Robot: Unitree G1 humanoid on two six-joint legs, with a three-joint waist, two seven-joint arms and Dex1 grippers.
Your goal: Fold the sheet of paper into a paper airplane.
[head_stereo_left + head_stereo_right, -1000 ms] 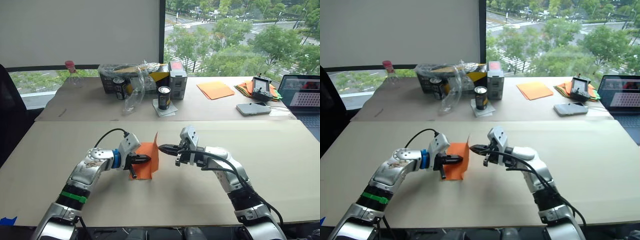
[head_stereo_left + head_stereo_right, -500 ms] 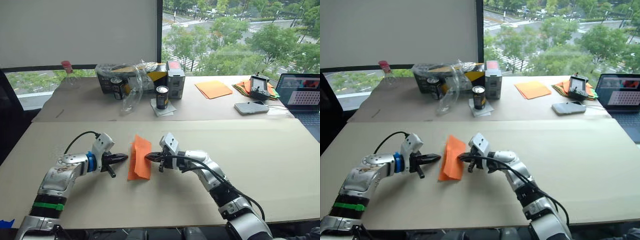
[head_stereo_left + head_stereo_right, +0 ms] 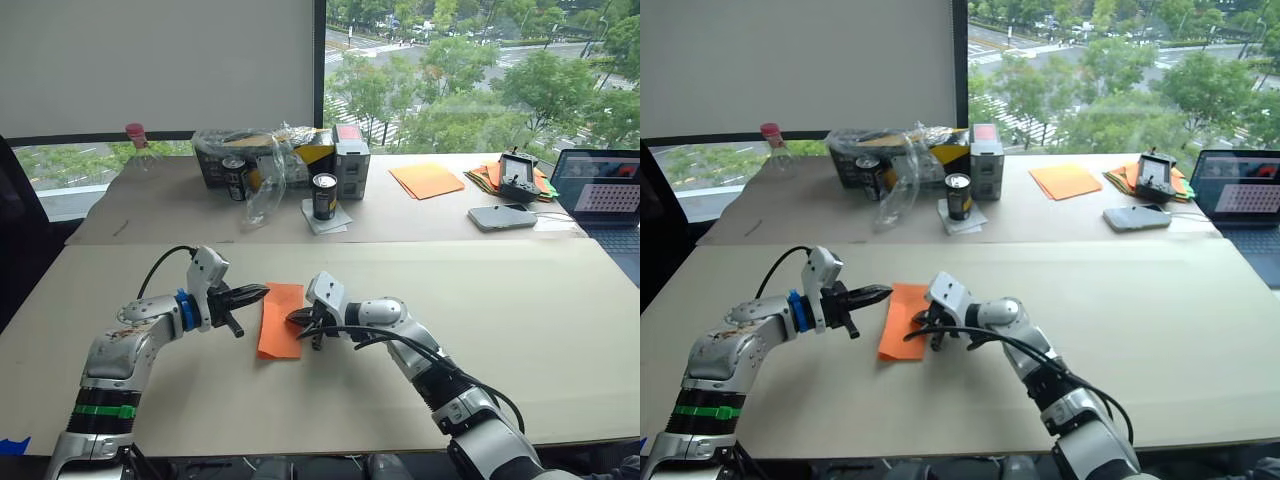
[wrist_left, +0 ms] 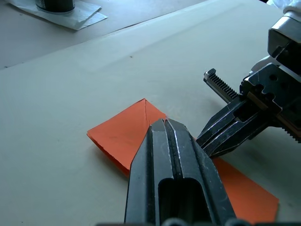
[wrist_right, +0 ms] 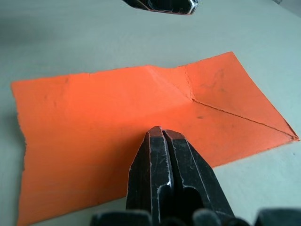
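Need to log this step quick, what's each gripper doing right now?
Left gripper: shut, holding nothing, just above the sheet of paper.
Right gripper: shut, tips pressing on the sheet.

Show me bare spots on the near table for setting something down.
Bare: near table to the right of the right gripper, toward the laptop. Crowded: around the sheet of paper, between both grippers, left gripper included.

Both arms have silver metal shells with black cables that loop along them. The left arm has a blue ring at the wrist and a green band lower down. The left gripper (image 3: 252, 294) and the right gripper (image 3: 297, 318) each have two black fingers (image 4: 175, 160), and a toothed bar at the side.
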